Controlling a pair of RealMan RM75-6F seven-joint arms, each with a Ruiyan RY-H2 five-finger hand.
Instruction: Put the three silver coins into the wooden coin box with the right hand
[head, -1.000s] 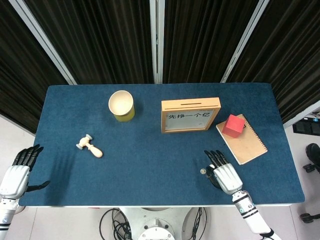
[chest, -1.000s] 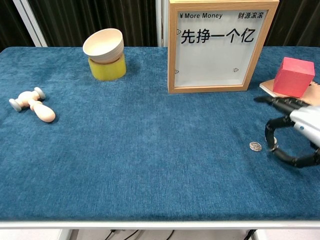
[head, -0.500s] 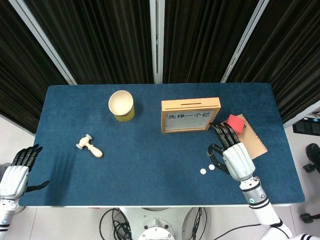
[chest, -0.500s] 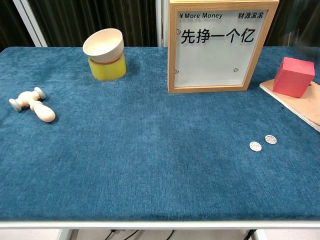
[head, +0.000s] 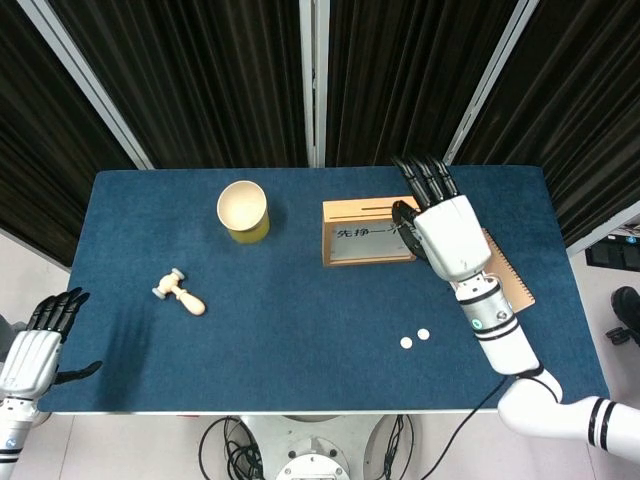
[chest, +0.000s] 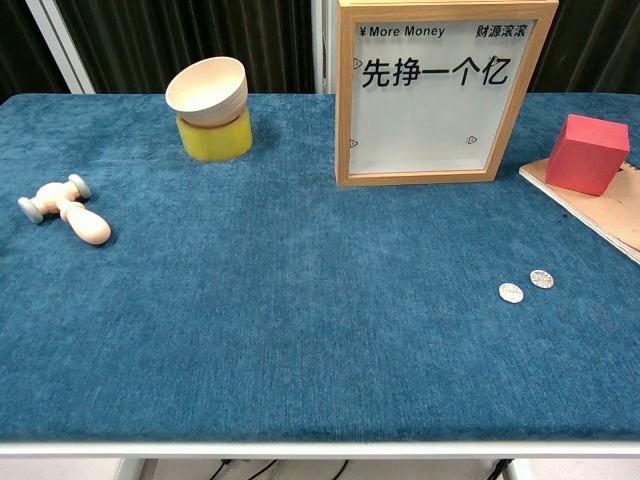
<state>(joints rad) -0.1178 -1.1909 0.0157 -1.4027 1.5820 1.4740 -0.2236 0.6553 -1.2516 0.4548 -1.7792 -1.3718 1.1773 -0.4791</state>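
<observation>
The wooden coin box (head: 352, 209) stands upright at the table's centre-right, its slot on the top edge; the chest view shows its glass front (chest: 445, 90). My right hand (head: 442, 228) is raised over the box's right end, fingers stretched toward the far edge and thumb tucked by the box top. No coin shows in it. Two silver coins lie side by side on the blue cloth, one (head: 406, 342) (chest: 511, 292) left of the other (head: 423, 334) (chest: 541, 279). A third coin is not visible. My left hand (head: 35, 345) hangs off the table's front-left corner, fingers apart and empty.
A yellow cup (head: 243, 210) (chest: 212, 120) stands left of the box. A small wooden mallet (head: 180, 292) (chest: 65, 212) lies at the left. A red cube (chest: 587, 153) sits on a brown notebook (head: 510, 282) to the box's right.
My right hand rose from the cloth near the coins and travelled away to the box's right end. It left the chest view. The second coin became visible.
</observation>
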